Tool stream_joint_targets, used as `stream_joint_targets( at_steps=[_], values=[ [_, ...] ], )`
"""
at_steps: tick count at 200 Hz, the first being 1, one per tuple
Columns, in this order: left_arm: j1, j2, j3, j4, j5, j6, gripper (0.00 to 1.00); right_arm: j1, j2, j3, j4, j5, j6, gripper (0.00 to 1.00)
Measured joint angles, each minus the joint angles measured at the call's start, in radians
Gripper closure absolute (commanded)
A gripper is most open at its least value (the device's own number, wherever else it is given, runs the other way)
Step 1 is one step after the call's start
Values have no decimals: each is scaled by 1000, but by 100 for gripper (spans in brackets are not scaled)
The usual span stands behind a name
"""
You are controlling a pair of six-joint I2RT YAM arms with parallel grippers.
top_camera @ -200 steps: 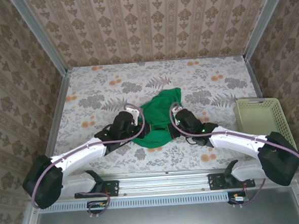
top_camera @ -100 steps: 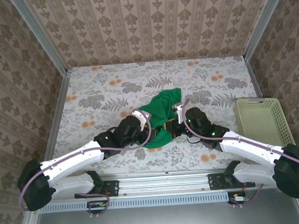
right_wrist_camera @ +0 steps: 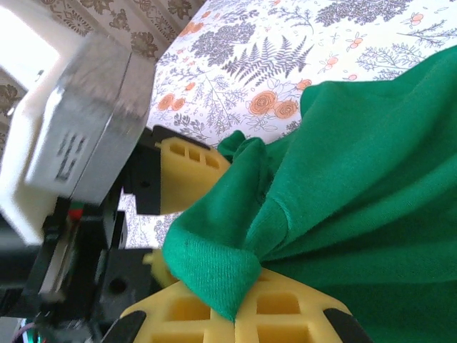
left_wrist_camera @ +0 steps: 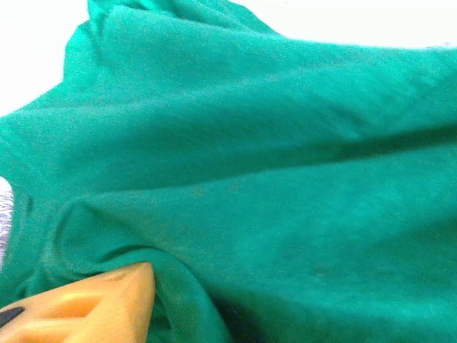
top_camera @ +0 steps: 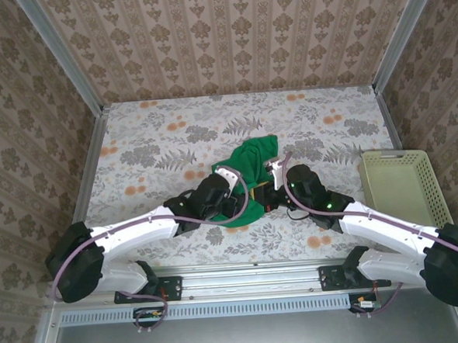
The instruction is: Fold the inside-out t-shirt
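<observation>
Both your arms reach in low from the near corners and meet at mid-table, wrists almost nose to nose. Your right gripper (top_camera: pixel 268 194) is clamped on a folded hem of the t-shirt (top_camera: pixel 253 161), which bulges over its yellow fingers (right_wrist_camera: pixel 278 309) in the right wrist view. Your left gripper (top_camera: pixel 238 193) presses into the cloth from the other side. One yellow finger (left_wrist_camera: pixel 93 304) shows under a fold, and that hand stands open. The shirt lies bunched (no flat panel anywhere), its long axis slanting from near-left to far-right. Bare table (top_camera: pixel 149 137) spreads beyond and to the left; the basket (top_camera: pixel 400 178) sits well apart at the table's right edge.
</observation>
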Motion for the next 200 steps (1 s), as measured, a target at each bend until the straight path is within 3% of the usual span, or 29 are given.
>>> stream_joint_targets(
  at_steps=[30, 63, 132, 160, 200],
  values=[
    [59, 9, 20, 35, -12, 4, 70, 0, 19, 0, 0, 2, 0, 100],
    [129, 9, 33, 73, 56, 4, 89, -16, 65, -7, 0, 11, 2, 100],
    [131, -14, 32, 90, 282, -4, 99, -158, 160, -4, -19, 50, 53, 97],
    [167, -17, 11, 133, 382, -47, 100, -166, 227, 60, -45, 79, 51, 80],
    [231, -16, -24, 241, 482, -158, 100, -158, 204, 73, -86, 124, 37, 50]
  ],
)
